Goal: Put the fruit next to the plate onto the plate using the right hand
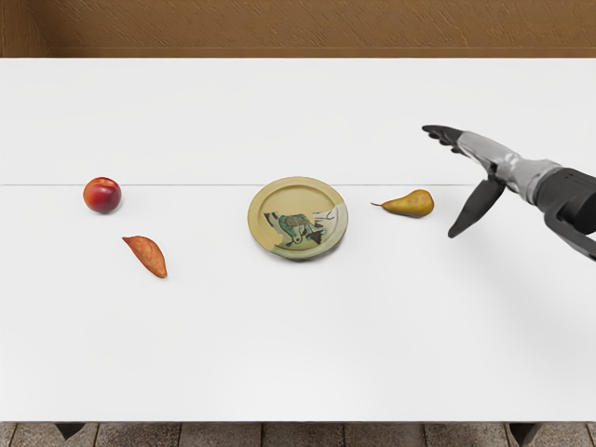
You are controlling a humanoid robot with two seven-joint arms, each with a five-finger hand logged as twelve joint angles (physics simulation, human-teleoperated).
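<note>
Head view: right hand (484, 154) near pear (410, 202)

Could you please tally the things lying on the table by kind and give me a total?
Fruit: 2 (pear, red round fruit)
Vegetables: 1 (sweet potato)
Dishes: 1 (plate)
Total: 4

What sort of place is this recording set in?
Probably a simulated tabletop test setup: a white table before a wooden wall, a plate with a pear beside it, and the robot's right hand open nearby.
</note>
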